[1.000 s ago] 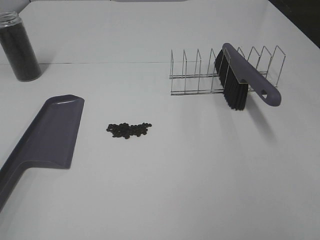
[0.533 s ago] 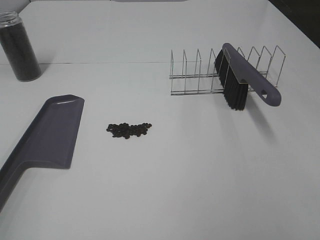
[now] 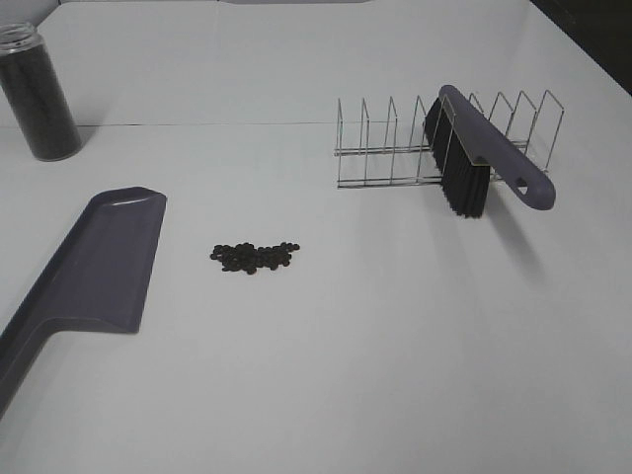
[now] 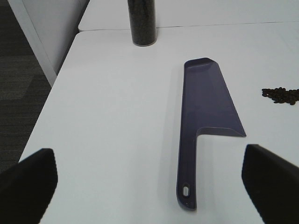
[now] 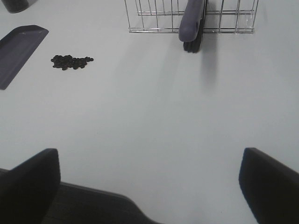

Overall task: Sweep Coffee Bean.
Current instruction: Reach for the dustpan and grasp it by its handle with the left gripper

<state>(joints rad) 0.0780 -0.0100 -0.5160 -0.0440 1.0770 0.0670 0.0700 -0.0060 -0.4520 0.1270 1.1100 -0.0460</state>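
Note:
The coffee beans (image 3: 255, 256) lie in a small dark cluster on the white table, left of the middle. They also show in the left wrist view (image 4: 281, 94) and the right wrist view (image 5: 71, 61). A purple dustpan (image 3: 99, 267) lies flat to their left, its handle toward the front edge (image 4: 208, 102). A purple brush with black bristles (image 3: 474, 158) leans in a wire rack (image 3: 385, 148) at the back right. My left gripper (image 4: 149, 179) is open and empty near the dustpan's handle. My right gripper (image 5: 149, 184) is open and empty, well in front of the brush (image 5: 192, 23).
A tall clear jar of dark beans (image 3: 39, 94) stands at the back left corner, also in the left wrist view (image 4: 141, 21). The table's left edge (image 4: 51, 93) drops to a dark floor.

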